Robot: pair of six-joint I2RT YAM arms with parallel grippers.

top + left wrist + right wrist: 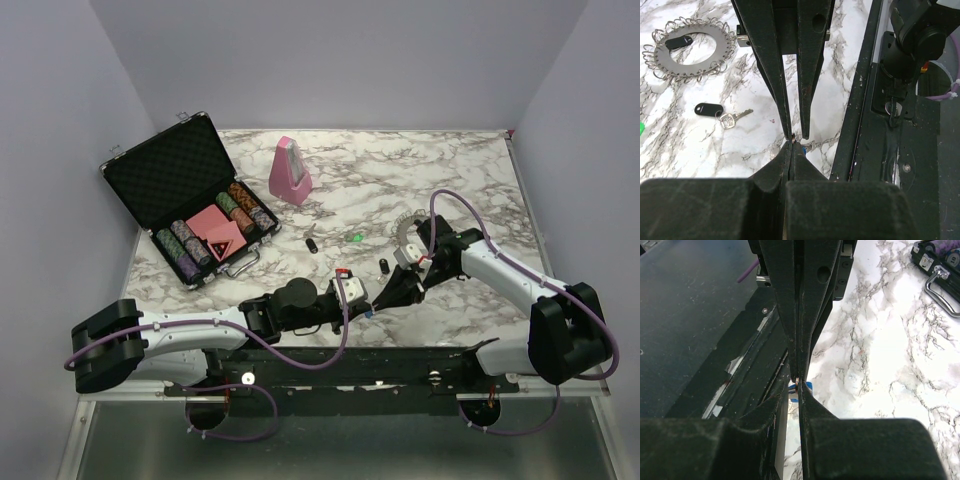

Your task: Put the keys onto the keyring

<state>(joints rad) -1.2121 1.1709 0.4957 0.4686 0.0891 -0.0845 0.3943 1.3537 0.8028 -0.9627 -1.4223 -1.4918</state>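
A marble counter (470, 180) seen from above, with two black and white robot arms reaching in from its near edge.

An open poker-chip case (170, 170) sits at the far left corner, with rows of chips and a pink card inside. A pink metronome (290, 172) stands upright near the middle of the far edge. A tiny green object (356, 238) lies near the middle of the counter, with a small black object (311, 243) just left of it.

The keyring (695, 67), a flat silvery ring rimmed with wire loops, lies flat right of centre. It is partly hidden by the right arm (500, 265) in the overhead view, and a black tag (679, 42) lies in its hole. A black-capped key (710, 109) lies on the marble between the keyring and the grippers, touching neither.

The left arm (200, 325) stretches low along the near edge, pointing right. The right arm bends in from the right side, pointing left and down. Their tips meet nose to nose close to the near edge, a little right of the middle.

The left gripper (792, 147) is closed tight, with a small coppery ring (797, 383) at its tips. The right gripper (797, 135) has its jaws narrowly apart. A blue-capped key (794, 390) shows right at the meeting tips, but it is unclear which gripper, if either, holds it.
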